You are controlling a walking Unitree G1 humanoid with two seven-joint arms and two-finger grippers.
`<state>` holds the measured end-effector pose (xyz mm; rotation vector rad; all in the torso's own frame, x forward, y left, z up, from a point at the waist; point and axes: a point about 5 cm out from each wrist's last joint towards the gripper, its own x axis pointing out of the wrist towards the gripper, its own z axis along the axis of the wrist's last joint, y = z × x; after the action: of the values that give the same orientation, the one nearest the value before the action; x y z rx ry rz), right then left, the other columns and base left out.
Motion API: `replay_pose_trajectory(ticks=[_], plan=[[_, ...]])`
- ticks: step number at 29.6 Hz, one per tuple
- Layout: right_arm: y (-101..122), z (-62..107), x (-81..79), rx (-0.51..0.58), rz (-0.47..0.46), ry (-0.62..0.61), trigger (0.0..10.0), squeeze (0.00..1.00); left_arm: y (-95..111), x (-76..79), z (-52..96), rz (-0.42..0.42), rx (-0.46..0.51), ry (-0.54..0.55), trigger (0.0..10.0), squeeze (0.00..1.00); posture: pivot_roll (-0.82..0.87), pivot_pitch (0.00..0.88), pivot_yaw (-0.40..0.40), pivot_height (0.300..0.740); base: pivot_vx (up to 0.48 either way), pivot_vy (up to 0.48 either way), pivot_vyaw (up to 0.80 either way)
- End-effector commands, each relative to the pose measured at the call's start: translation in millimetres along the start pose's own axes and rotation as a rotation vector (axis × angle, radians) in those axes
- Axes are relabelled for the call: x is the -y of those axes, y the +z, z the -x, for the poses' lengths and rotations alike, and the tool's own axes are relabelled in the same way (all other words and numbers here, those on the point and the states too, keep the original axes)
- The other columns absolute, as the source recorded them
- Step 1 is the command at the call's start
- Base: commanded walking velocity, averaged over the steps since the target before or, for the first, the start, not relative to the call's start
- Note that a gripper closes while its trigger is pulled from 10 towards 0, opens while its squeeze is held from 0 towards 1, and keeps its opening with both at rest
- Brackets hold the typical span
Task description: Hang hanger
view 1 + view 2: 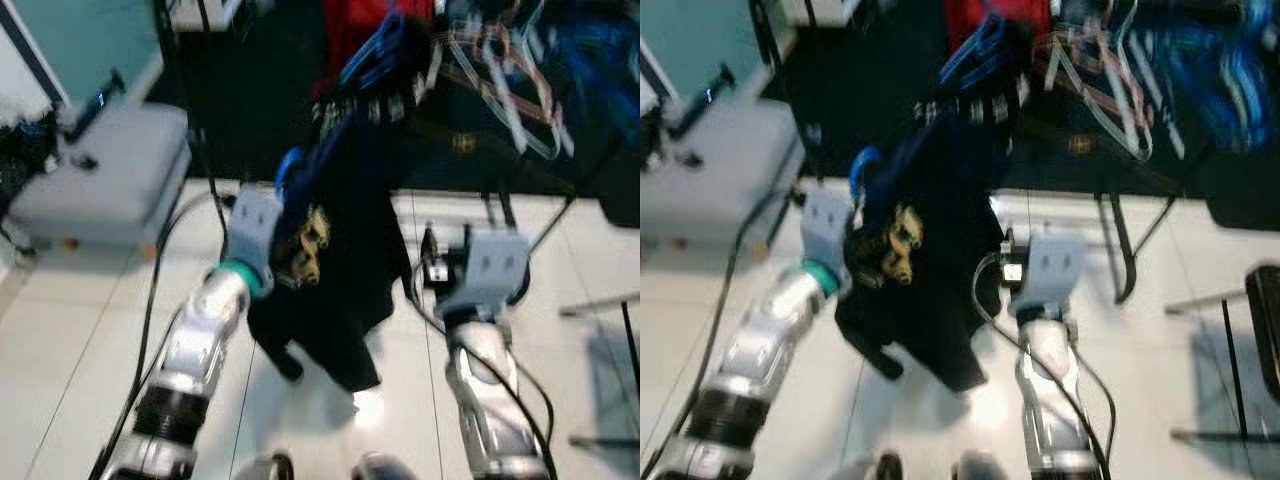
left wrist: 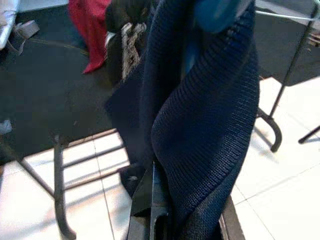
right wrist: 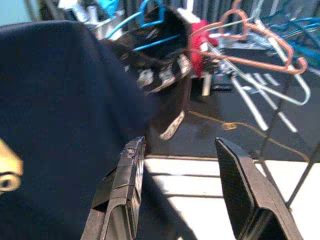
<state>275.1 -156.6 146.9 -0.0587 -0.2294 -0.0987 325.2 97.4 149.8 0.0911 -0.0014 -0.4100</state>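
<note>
Left gripper (image 2: 175,220) jaws clamped on navy sweater (image 1: 340,260) (blue hanger (image 1: 288,165)), right gripper (image 3: 187,185) jaws apart.

No text, label, brand or number is readable anywhere; frames blurred

Both arms are silver, ribbed metal with black joint rings. The left arm (image 1: 195,345) carries a teal-green wrist band below a grey block housing. The right arm (image 1: 487,400) has a matching grey housing, black cables looping alongside.

Long black fingers (image 3: 122,192) are flat and tapered.
</note>
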Motion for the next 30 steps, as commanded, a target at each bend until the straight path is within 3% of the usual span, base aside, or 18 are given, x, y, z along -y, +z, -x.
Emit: replay_pose_trajectory(ticks=[1,13,17,19,20,22,24,26,28,29,30], plan=[[-3,0.7,1.8,-0.007,0.004,-0.006,10.0,0.0,6,2.3,0.1,-0.013,0.035,-0.011,10.0,0.0,-0.18,0.027,0.121,0.74,0.48,0.0,0.0],[-3,-0.3,1.0,-0.013,-0.007,-0.004,10.0,0.0,6,3.8,-0.1,-0.014,0.038,-0.021,10.0,0.0,-0.18,0.03,0.122,0.74,0.48,0.0,-0.67],[-1,-0.7,1.0,-0.002,0.011,0.0,10.0,0.0,14,-8.0,1.5,-0.009,0.084,0.042,10.0,0.0,-0.19,0.031,0.126,0.74,0.48,0.0,0.0],[0,-0.8,1.3,0.002,0.013,0.002,10.0,0.0,19,-14.0,3.7,-0.015,0.114,0.044,10.0,0.0,-0.19,0.031,0.126,0.74,0.48,0.0,0.0],[1,-0.9,2.2,0.007,0.016,0.002,10.0,0.0,25,-20.8,8.9,-0.022,0.134,-0.009,10.0,0.0,-0.19,0.033,0.125,0.74,0.48,0.0,0.0],[1,-0.9,2.2,0.007,0.016,0.002,10.0,0.0,25,-20.8,8.9,-0.022,0.134,-0.009,10.0,0.0,-0.19,0.033,0.125,0.74,0.48,0.0,0.0],[2,-1.0,5.6,0.01,0.024,0.001,10.0,0.0,29,-29.2,29.0,-0.085,0.117,-0.22,10.0,0.0,-0.18,0.034,0.114,0.74,0.24,0.0,0.0],[2,-1.0,5.6,0.01,0.024,0.001,10.0,0.0,29,-29.2,29.0,-0.085,0.117,-0.22,10.0,0.0,-0.18,0.034,0.114,0.74,0.0,0.0,0.0],[1,-2.7,10.0,0.007,0.036,0.002,10.0,0.0,8,-33.1,61.0,-0.164,-0.031,-0.481,10.0,0.0,-0.17,0.038,0.111,0.74,0.0,0.0,0.0],[1,-2.7,10.0,0.007,0.036,0.002,10.0,0.0,8,-33.1,61.0,-0.164,-0.031,-0.481,10.0,0.0,-0.17,0.038,0.111,0.74,0.0,0.0,0.0],[0,-3.5,11.1,0.006,0.039,0.002,10.0,0.0,-1,-33.9,71.6,-0.181,-0.091,-0.55,10.0,0.0,-0.17,0.038,0.111,0.74,0.0,0.0,0.0]])
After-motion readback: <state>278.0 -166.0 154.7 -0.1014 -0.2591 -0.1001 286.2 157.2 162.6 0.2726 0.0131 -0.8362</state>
